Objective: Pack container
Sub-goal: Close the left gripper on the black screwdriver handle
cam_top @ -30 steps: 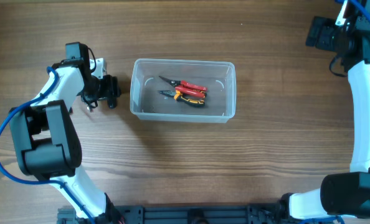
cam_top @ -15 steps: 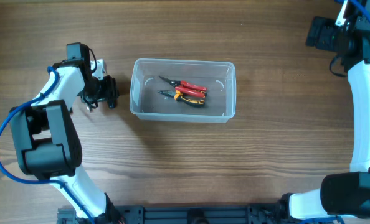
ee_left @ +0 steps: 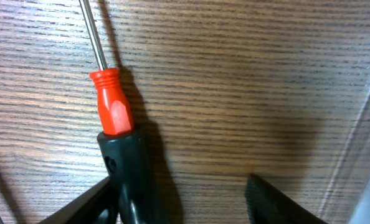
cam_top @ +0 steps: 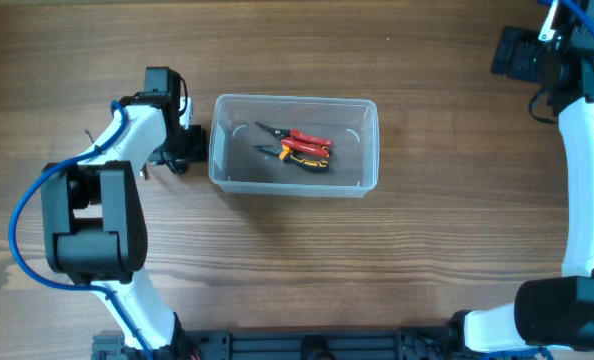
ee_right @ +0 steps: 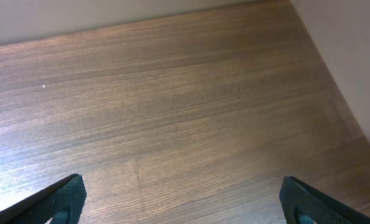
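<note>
The container [cam_top: 295, 98], a clear plastic tub, sits mid-table with red-handled pliers [cam_top: 305, 139] and orange-handled pliers [cam_top: 299, 156] inside. My left gripper [cam_top: 180, 148] is low over the table just left of the tub's left wall. In the left wrist view a screwdriver [ee_left: 113, 112] with a red and black handle lies on the wood. Its black grip rests against the left finger, and the right finger stands well apart. The left gripper [ee_left: 179, 190] is open. The tub's wall [ee_left: 367, 143] shows at the right edge. My right gripper [ee_right: 185, 205] hangs open over bare wood.
The right arm [cam_top: 585, 120] stands along the table's right edge, its gripper [cam_top: 514, 55] at the far right corner. The left arm's base [cam_top: 209, 343] sits at the front left. A pale wall borders the table beyond the right gripper.
The left arm has swung right, bringing its gripper closer to the container's left wall. The right arm and the pliers have not moved.
</note>
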{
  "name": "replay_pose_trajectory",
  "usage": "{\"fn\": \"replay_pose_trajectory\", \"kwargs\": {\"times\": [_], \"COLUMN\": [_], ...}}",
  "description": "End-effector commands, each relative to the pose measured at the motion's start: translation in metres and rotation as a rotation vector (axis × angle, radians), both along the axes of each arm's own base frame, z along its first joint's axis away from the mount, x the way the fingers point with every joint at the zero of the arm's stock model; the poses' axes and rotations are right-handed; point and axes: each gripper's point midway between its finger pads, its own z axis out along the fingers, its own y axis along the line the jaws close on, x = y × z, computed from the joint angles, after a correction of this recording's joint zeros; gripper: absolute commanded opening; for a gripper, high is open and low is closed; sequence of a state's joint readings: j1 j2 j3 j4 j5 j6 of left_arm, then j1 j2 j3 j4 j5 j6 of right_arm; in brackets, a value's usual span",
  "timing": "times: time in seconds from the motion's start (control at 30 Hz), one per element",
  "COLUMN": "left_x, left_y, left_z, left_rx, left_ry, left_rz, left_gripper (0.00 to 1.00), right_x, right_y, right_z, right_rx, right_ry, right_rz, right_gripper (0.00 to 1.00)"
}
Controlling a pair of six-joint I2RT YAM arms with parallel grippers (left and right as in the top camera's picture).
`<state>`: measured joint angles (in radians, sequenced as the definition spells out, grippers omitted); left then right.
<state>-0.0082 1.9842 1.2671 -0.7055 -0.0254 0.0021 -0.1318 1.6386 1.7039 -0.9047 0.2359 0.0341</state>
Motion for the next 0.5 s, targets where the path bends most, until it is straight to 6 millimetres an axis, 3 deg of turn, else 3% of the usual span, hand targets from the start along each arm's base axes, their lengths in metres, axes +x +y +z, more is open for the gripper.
{"fn": "replay_pose_trajectory", "kwargs": {"times": [0.0, 0.23, 0.33, 0.47], "left_x": [-0.008, -0.014, -0.014, -0.013], "left_y": [0.006, 0.022, 0.025, 0.024], "left_z": [-0.015, -0.015, -0.015, -0.015], "left_rx": [-0.003, -0.005, -0.005, -0.005], "left_ry": [0.045, 0.065, 0.066, 0.063], "left_rz": [0.028, 0.070, 0.077, 0.076], "left_gripper": [0.67, 0.65, 0.57, 0.39], "right_x": [0.002, 0.002, 0.002, 0.002], "right_y": [0.001, 0.001, 0.001, 0.001], "right_z": [-0.003, -0.003, -0.003, -0.003], "right_rx": [0.016, 0.016, 0.016, 0.016], "right_ry": [-0.001, -0.001, -0.001, -0.001], "right_rz": [-0.010, -0.010, -0.010, -0.010], "right_gripper": [1.00, 1.00, 1.00, 1.00]}}
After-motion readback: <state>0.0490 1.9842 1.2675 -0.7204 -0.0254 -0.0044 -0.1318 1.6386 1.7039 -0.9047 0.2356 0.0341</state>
